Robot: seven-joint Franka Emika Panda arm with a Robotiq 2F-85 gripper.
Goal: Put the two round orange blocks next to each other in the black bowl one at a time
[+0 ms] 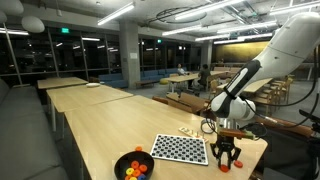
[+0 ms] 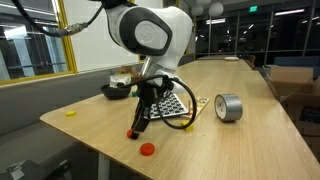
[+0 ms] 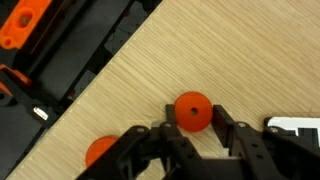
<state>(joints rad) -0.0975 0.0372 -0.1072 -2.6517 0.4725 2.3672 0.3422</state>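
One orange block (image 3: pixel 192 112) lies on the table (image 3: pixel 150 70) between our gripper's (image 1: pixel 227 162) jaws, which sit close on either side though we cannot tell if they clamp it, the other orange block (image 3: pixel 100 152) near, the black bowl (image 1: pixel 121 158) well apart.

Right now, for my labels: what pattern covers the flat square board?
The flat square board shows black-and-white checks, clearest in an exterior view.

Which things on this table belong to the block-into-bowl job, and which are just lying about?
Job: tool; orange block at its tips; second orange block on the table; black bowl.
Lying about: checkerboard; tape roll; yellow block; beige pieces.
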